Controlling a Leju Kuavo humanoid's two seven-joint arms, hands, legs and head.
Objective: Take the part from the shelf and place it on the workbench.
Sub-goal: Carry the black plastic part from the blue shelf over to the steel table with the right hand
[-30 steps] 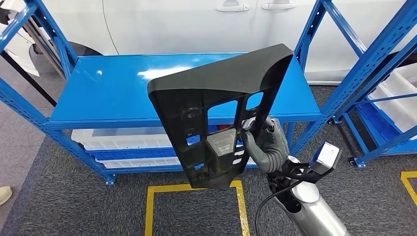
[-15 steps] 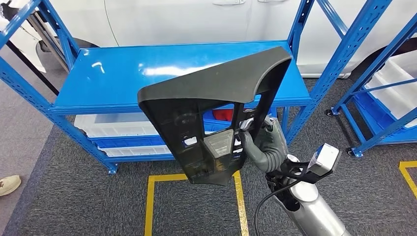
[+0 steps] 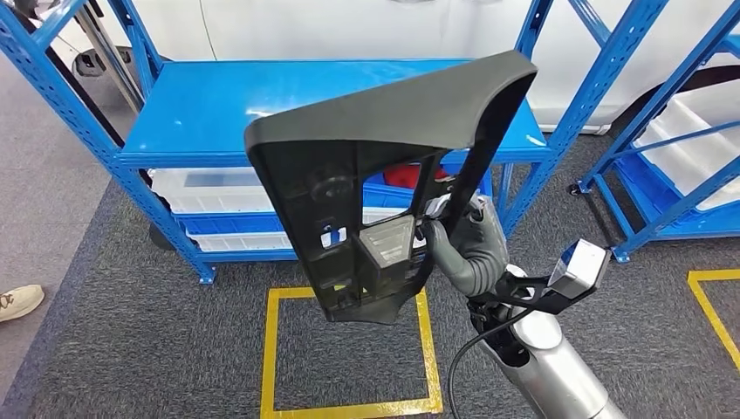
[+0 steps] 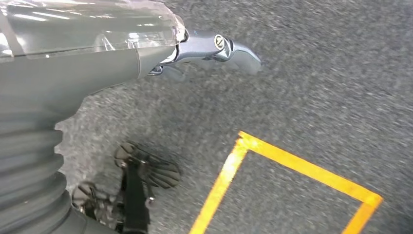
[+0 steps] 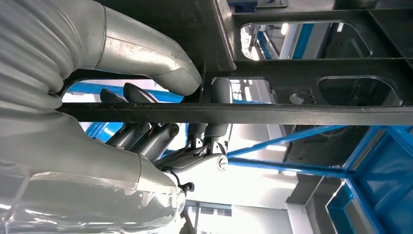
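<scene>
**Part held upright in the right hand, in front of the blue shelf**

Part was a large black moulded plastic panel with several cut-out windows and a broad curved flange along its upper edge. The right hand gripped it along the edge nearest the arm. In the right wrist view the thick grey thumb pressed against one side of a dark rib of the panel, while the darker fingers curled around the opposite side, so the rib was clamped between them. The panel stood roughly upright, flange uppermost, clear of any surface and raised above the grey carpet.

The right arm rose from below, with a small grey camera block mounted on a bracket at the wrist.

The left hand hung above the carpet in the left wrist view. Its fingers were extended and held nothing.

Beyond the panel stood the blue shelf, its top deck bare and glossy, with white bins on the lower level. A second blue rack stood to the right. Yellow floor tape marked a square beneath the panel. A shoe showed at the far left edge.
</scene>
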